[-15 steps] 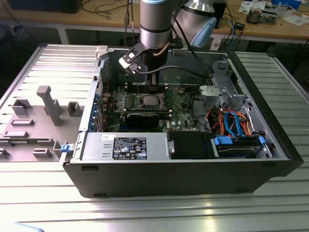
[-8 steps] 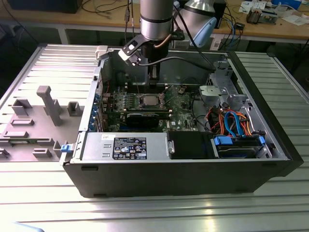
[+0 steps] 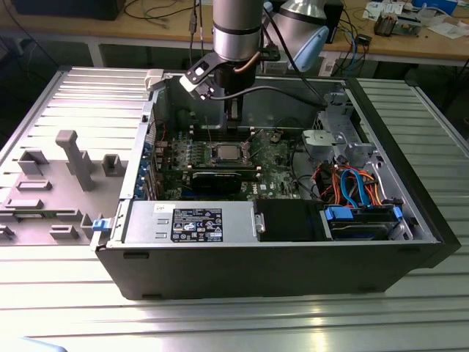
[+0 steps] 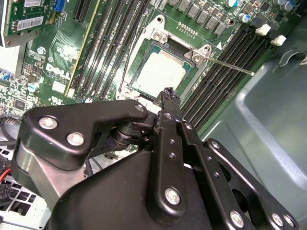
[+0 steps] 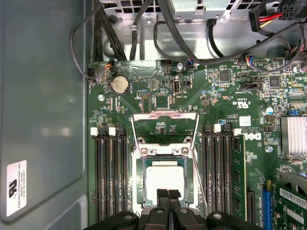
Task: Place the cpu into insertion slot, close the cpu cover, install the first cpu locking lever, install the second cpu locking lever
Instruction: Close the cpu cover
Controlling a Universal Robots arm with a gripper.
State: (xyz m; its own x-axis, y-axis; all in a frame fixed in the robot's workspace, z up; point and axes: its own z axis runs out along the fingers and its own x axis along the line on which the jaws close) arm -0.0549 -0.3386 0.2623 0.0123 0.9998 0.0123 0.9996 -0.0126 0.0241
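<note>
Starting at the exterior view's left, I see a grey plastic fixture (image 3: 77,158) with upright pegs resting on the ribbed metal table (image 3: 410,308). Next to it stands the open computer case (image 3: 256,271), with a labelled power supply (image 3: 190,224) along its near wall and the green motherboard (image 3: 275,165) lying behind that.

Near the middle I hang over the board. My gripper (image 3: 233,119) is closed, its two fingertips (image 5: 163,194) pressed together with nothing between them. In the second wrist view my gripper (image 4: 167,93) points down at the near edge of the cpu (image 4: 160,72).

The cpu (image 5: 164,179) sits in the insertion slot (image 5: 163,140), its dull silver top facing up and level. The exterior view shows it directly below me (image 3: 226,152), apart from my fingertips. The cpu cover (image 5: 140,179) stands open, tilted up from its hinge at one end of the socket. A thin wire lever (image 4: 230,66) sticks out from the socket's corner across the long black memory slots (image 4: 225,62). More memory slots (image 5: 112,177) flank the socket on its other side, and a round coin battery (image 5: 120,85) sits on the board beyond them.

Toward the exterior view's right, orange and blue cables (image 3: 352,183) coil beside a grey drive cage (image 3: 333,125), and a blue-trimmed drive (image 3: 363,220) fills the case's near corner.
</note>
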